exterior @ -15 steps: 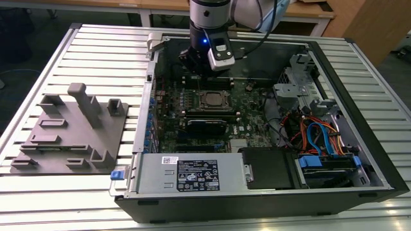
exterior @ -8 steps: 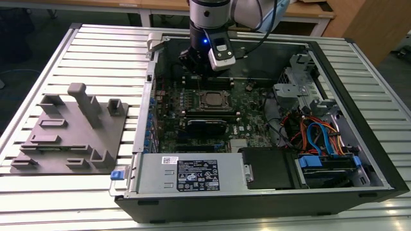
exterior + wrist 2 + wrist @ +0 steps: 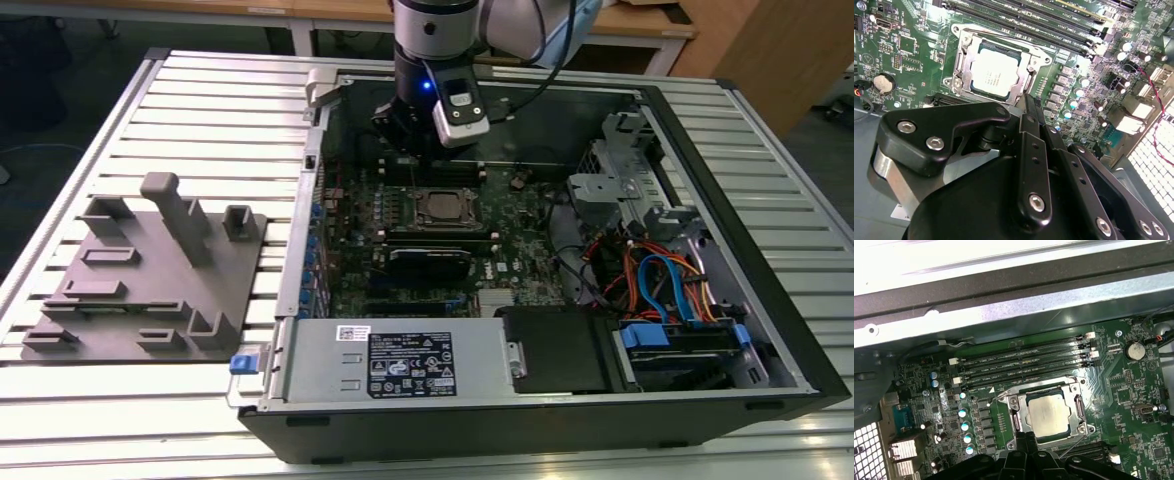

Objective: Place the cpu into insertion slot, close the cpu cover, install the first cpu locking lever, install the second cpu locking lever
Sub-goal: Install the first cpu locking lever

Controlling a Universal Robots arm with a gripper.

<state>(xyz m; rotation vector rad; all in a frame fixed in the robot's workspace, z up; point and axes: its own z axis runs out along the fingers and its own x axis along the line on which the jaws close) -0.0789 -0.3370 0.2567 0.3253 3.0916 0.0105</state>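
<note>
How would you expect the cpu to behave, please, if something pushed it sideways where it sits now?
The cpu would probably not slide: the cpu cover frames its edges closely. Its flat metal top looks stiff and smooth, so it is likely slippery to pinch. Being thin and small, it is probably light.

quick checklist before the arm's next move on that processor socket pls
1. chip seated in the socket: ok, it lies flat and square inside.
2. cover down: ok, its frame lies flat around the chip.
3. locking levers latched: cannot tell, thin wires run beside the frame.
4. pincer near the work: ok, it hangs at the socket's edge.
5. pincer touching a lever: cannot tell.
</note>
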